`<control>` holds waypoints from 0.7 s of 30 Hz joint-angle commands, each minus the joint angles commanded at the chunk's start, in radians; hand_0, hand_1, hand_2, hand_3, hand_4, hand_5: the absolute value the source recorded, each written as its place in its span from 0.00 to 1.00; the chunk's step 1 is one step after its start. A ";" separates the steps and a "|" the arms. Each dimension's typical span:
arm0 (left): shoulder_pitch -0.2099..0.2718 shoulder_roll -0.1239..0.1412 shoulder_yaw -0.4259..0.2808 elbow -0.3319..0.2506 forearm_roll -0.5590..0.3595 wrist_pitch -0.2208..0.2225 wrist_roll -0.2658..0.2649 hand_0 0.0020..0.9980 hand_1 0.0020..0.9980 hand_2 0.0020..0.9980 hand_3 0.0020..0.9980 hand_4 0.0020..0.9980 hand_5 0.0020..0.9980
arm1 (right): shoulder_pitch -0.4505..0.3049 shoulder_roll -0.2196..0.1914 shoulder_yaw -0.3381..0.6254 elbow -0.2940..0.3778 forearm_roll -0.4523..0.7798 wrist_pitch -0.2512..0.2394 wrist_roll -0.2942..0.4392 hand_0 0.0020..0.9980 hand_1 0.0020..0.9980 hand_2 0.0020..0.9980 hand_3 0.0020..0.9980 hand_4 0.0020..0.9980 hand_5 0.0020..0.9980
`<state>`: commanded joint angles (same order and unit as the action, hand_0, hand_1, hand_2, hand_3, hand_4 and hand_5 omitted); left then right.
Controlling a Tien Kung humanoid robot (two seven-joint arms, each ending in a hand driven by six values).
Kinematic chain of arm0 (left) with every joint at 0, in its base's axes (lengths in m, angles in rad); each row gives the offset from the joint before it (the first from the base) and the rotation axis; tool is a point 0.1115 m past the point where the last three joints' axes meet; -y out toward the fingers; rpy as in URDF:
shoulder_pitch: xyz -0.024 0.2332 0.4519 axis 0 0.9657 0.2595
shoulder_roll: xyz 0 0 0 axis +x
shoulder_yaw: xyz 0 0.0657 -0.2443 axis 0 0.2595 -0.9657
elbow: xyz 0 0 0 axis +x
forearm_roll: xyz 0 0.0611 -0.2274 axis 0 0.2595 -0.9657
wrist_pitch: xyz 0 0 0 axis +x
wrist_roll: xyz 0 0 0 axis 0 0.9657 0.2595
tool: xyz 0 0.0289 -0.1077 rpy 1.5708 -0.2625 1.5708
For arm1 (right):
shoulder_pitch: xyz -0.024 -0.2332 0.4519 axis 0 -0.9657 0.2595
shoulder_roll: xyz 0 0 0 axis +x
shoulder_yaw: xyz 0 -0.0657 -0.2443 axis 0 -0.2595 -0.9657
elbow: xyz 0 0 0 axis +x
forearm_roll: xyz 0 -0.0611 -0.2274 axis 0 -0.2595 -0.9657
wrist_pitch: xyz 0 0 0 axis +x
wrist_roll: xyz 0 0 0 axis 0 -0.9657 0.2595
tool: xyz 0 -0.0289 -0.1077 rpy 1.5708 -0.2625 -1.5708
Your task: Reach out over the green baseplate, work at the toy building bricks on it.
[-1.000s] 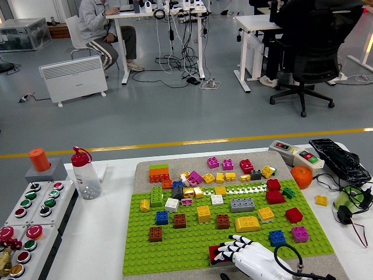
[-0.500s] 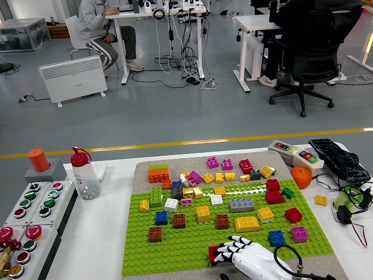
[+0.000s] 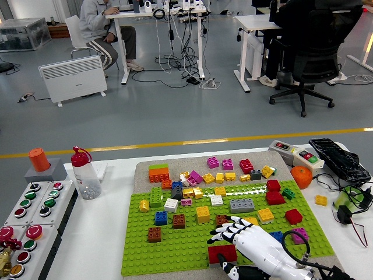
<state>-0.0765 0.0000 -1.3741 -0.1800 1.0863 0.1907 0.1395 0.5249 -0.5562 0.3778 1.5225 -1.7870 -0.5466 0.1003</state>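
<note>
The green baseplate (image 3: 186, 239) lies in the middle of the table with many loose bricks on it. My right hand (image 3: 236, 239), white with black joints, reaches in from the lower right over the plate's near right part. Its fingers (image 3: 224, 232) are spread and hold nothing; they hover by a brown brick (image 3: 222, 220) and partly cover a yellow brick (image 3: 252, 221). A red brick (image 3: 222, 254) lies on the plate's near edge just below the fingers, with the thumb (image 3: 232, 270) on its near side. A blue brick (image 3: 276, 236) and a magenta brick (image 3: 301, 234) are partly hidden behind the hand.
A bottle with a red cap (image 3: 85, 173) and an orange cap on a grey block (image 3: 39, 160) stand at the left, above a panel of buttons (image 3: 35, 213). A switch box (image 3: 296, 154), an orange ball (image 3: 301, 177), a keyboard (image 3: 340, 160) and cables lie at the right.
My right hand has risen and moved forward, off the red brick, which now shows whole. Its fingers have spread wider over the brown and yellow bricks.
</note>
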 joint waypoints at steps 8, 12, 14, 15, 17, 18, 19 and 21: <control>-0.003 0.000 0.000 0.000 0.002 -0.001 -0.002 0.65 0.68 0.72 0.57 0.30 1.00 | -0.091 0.042 0.160 -0.015 0.169 -0.005 0.090 0.87 0.79 0.78 0.77 0.35 0.44; -0.006 0.000 -0.001 0.000 0.007 -0.002 -0.003 0.65 0.68 0.71 0.57 0.30 1.00 | -0.161 0.085 0.268 -0.004 0.295 -0.006 0.164 0.74 0.68 0.65 0.66 0.35 0.42; -0.008 0.001 -0.002 0.000 0.009 -0.003 -0.004 0.65 0.68 0.71 0.57 0.30 1.00 | -0.196 0.103 0.325 0.006 0.357 -0.002 0.200 0.74 0.68 0.65 0.66 0.35 0.42; -0.009 0.002 -0.002 0.000 0.010 -0.003 -0.004 0.65 0.68 0.71 0.57 0.30 1.00 | -0.211 0.110 0.346 0.012 0.381 0.002 0.211 0.74 0.68 0.65 0.66 0.35 0.42; -0.010 0.003 -0.003 0.000 0.012 -0.003 -0.004 0.65 0.68 0.71 0.57 0.30 1.00 | -0.243 0.124 0.399 0.028 0.439 0.013 0.231 0.74 0.68 0.65 0.66 0.35 0.42; -0.011 0.003 -0.003 0.000 0.013 -0.003 -0.004 0.66 0.68 0.71 0.57 0.31 1.00 | -0.258 0.131 0.429 0.037 0.476 0.020 0.239 0.66 0.61 0.57 0.60 0.36 0.40; -0.011 0.003 -0.003 0.000 0.013 -0.003 -0.005 0.66 0.68 0.71 0.57 0.31 1.00 | -0.266 0.135 0.453 0.042 0.505 0.025 0.244 0.66 0.61 0.57 0.60 0.36 0.40; -0.012 0.003 -0.003 0.000 0.015 -0.004 -0.005 0.66 0.68 0.71 0.57 0.31 1.00 | -0.301 0.149 0.512 0.070 0.583 0.051 0.253 0.66 0.61 0.57 0.60 0.36 0.40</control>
<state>-0.0884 0.0035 -1.3766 -0.1800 1.1017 0.1872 0.1349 0.2239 -0.4068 0.8898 1.5924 -1.2041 -0.4955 0.3530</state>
